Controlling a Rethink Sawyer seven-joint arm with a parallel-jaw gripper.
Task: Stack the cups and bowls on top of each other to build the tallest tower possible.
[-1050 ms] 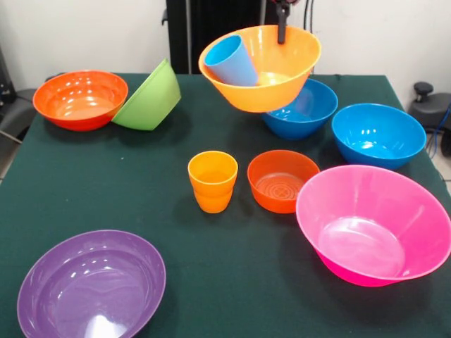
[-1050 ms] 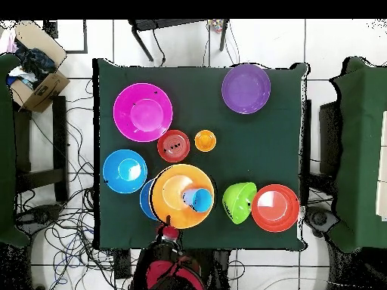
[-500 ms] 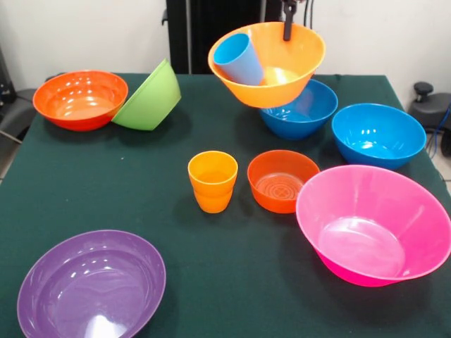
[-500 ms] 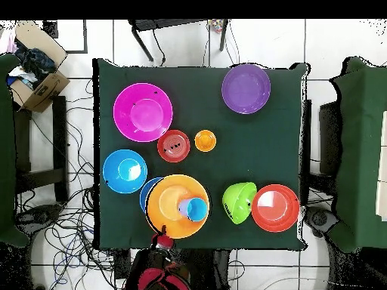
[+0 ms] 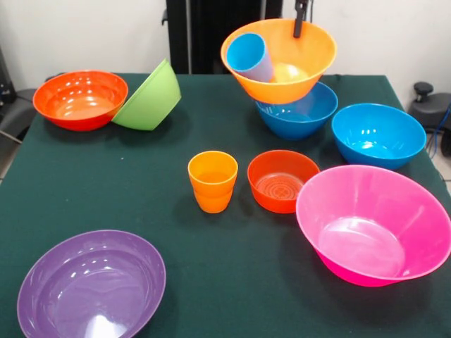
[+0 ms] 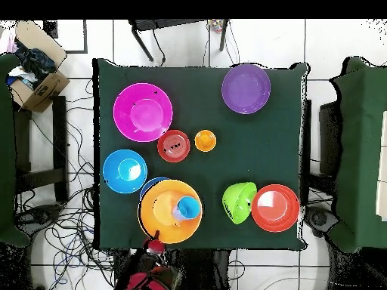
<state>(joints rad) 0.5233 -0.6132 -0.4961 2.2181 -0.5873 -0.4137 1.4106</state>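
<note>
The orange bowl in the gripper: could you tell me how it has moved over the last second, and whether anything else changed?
The gripper kept its hold on the rim of the orange bowl and carried it, light blue cup inside, rightward and slightly up in the front view, over the blue bowl. The other bowls and the orange cup stayed put.
</note>
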